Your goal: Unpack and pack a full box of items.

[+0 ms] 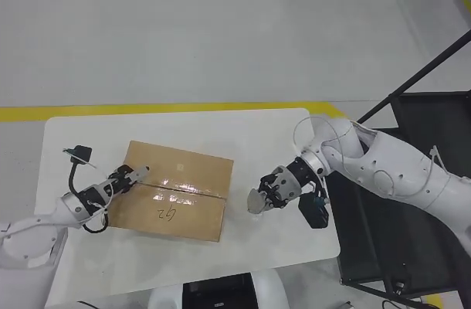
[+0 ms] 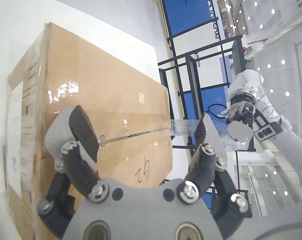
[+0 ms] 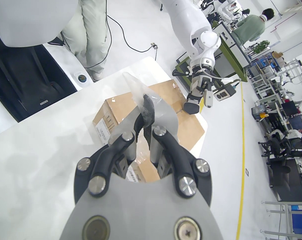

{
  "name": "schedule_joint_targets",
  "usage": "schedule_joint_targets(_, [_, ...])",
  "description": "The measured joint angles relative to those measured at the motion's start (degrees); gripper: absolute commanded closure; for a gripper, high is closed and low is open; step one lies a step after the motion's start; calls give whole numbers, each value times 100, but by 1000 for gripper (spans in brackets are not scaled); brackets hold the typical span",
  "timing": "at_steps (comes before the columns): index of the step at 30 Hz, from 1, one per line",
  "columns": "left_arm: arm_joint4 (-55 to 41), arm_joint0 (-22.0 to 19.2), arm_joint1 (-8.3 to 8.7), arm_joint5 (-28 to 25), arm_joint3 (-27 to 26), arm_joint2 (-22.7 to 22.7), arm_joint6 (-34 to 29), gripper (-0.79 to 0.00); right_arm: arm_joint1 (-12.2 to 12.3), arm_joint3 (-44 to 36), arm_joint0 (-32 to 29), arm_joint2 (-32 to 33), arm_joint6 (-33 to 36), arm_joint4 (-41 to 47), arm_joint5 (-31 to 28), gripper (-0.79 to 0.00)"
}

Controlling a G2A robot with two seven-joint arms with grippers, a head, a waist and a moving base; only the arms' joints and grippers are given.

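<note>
Left tool [image 2: 141,128]: jaws spread wide, nothing held. It sits over one end of the box [image 1: 181,189], above the top face near the centre seam. One dark-padded finger [image 2: 82,128] lies low against the cardboard; whether it actually touches cannot be told.

Right tool [image 3: 147,107]: jaws closed together, pinching a strip of clear tape [image 2: 183,127]. It stands just off the opposite end of the box, apart from the cardboard and raised above the worktop [image 1: 181,131].

Tape: transparent and glossy. It runs from the box's end edge, in line with the seam, out through the air to the right tool. A crumpled length wraps around that tool's fingertips and stands up beyond them.

Box: brown corrugated cardboard, rectangular, with the top flaps lying closed and meeting along a central seam. More shiny tape shows along the seam and down the end nearest the left tool. A handwritten mark [image 1: 166,214] sits on the flap nearer the robot. Printed labels are on the end faces. The box rests flat on the worktop, roughly central.

Worktop: white, with rounded corners, and it carries the box.

Surroundings: a yellow line [image 1: 143,112] crosses the floor beyond the box. A black frame [image 1: 432,116] stands past the worktop on the right tool's side of the box.
</note>
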Motion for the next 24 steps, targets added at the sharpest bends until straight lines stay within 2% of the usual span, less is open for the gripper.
schedule_joint_targets(10, [9,-76,1,13,46,44,-50,-785,8,-676,494,0,423,482,-425,0])
schedule_joint_targets(19, [-62,-59,8,-20,62,-30,-45,-785,-140,-906,817,0,907,1081,-908,0])
schedule_joint_targets(24, [-285,33,1,-178,76,-263,288,-785,-261,-826,781,0,1363,1466,-1366,0])
